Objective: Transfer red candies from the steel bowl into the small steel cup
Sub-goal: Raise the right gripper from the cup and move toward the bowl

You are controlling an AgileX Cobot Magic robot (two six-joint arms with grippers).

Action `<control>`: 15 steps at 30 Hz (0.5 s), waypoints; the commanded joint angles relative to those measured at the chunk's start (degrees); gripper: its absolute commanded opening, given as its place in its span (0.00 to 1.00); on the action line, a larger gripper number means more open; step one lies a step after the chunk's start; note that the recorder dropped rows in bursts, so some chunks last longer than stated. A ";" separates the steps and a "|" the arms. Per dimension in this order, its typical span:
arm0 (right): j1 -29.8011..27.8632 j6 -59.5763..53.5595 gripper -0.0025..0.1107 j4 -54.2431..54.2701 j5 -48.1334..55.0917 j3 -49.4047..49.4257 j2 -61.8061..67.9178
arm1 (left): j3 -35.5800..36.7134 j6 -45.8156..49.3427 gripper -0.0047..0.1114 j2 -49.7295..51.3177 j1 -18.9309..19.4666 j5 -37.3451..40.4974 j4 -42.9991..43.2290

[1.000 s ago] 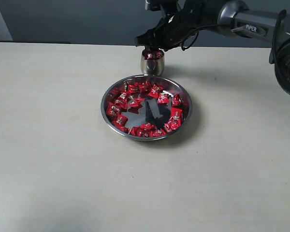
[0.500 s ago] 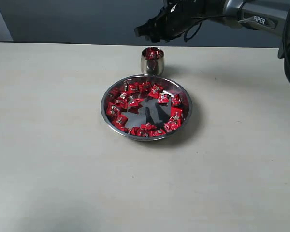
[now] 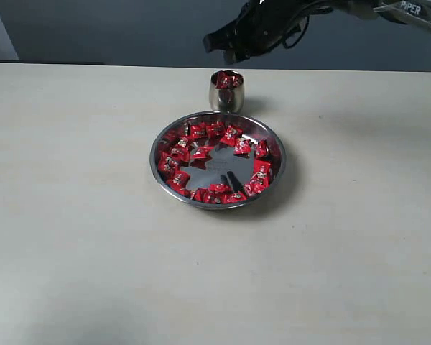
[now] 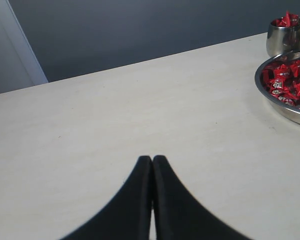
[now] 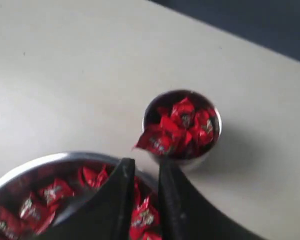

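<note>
Step in hand, I judge, is settling the candies in the cup: my right gripper [image 5: 142,165] hangs above the small steel cup [image 3: 227,92], fingers [image 5: 121,192] slightly apart, empty. Most red candies [image 3: 201,136] lie in the steel bowl [image 3: 158,154]; next I shut my fingers and descend onto the cup.

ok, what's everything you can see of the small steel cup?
The small steel cup is a shiny, upright cylinder of mirror-like metal. It stands on the pale table just beyond the steel bowl's rim; whether they touch I cannot tell. It is filled to the brim with red candies, one wrapper hanging over the lip. Nothing grips it; the right claw hangs above, clear of it.
</note>
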 commanded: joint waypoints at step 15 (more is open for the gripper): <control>2.59 -5.86 0.02 1.05 19.92 -0.15 1.29 | -0.06 -0.31 0.04 -0.25 -0.02 -0.39 0.14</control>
